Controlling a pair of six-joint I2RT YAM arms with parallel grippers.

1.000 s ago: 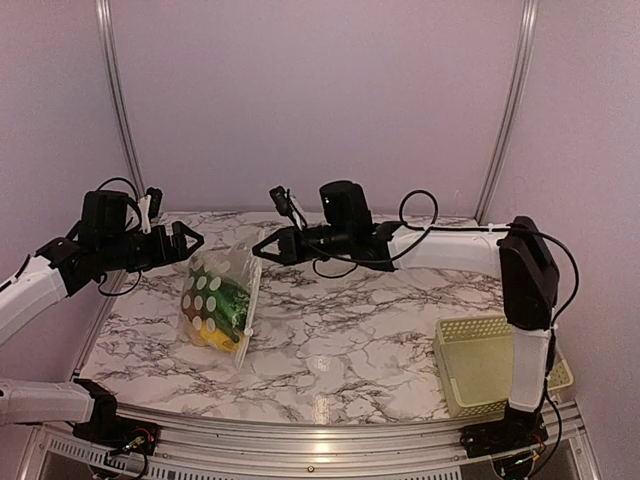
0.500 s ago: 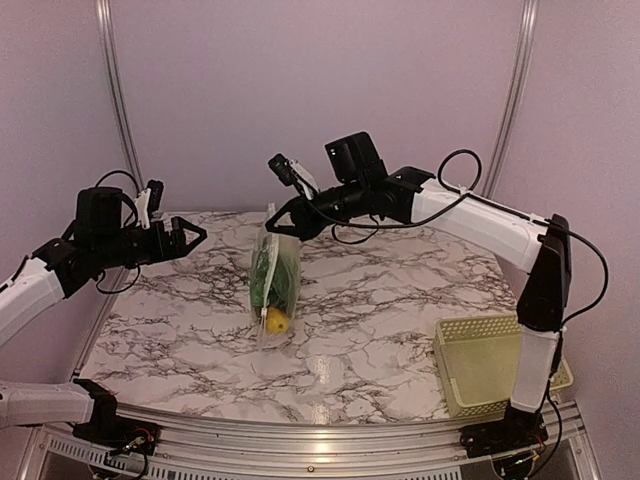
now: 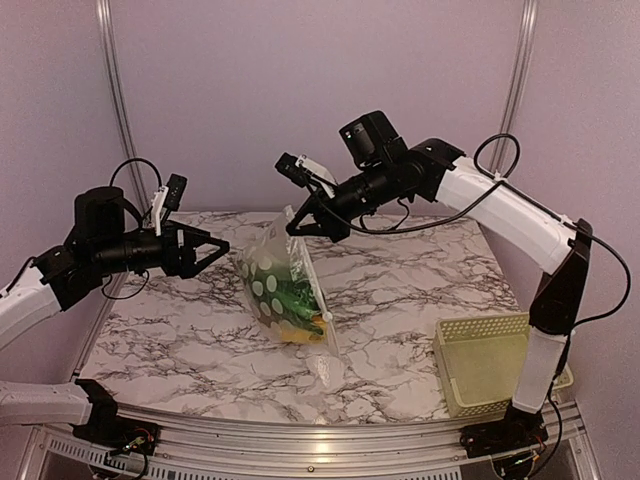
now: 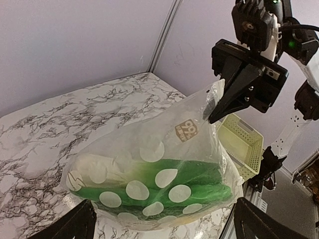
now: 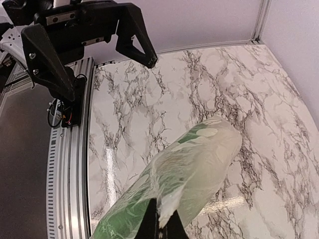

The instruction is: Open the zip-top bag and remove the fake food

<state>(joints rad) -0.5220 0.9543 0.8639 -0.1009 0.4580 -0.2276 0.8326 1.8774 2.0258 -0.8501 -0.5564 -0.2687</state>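
The zip-top bag (image 3: 280,285), clear with white dots, hangs tilted over the middle of the table. Its white zip strip (image 3: 318,300) runs down its right edge. My right gripper (image 3: 296,226) is shut on the bag's top corner, and in the right wrist view crumpled plastic (image 5: 167,211) shows between its tips (image 5: 162,225). The fake food (image 4: 169,181) lies in the bag's lower part: long green pieces and a yellow piece (image 3: 318,322). My left gripper (image 3: 214,253) is open just left of the bag and level with it. Its two fingers (image 4: 75,224) point at the bag without touching it.
A pale yellow-green lattice basket (image 3: 490,362) stands at the table's front right corner, also seen behind the bag (image 4: 245,142). The marble tabletop (image 3: 400,300) ends in a metal rail (image 3: 300,440) at the near edge. Purple walls close the back and sides.
My right gripper rose and moved right, carrying the bag off the table's left side to the middle, where it swung round. My left gripper advanced right toward the bag, still open.
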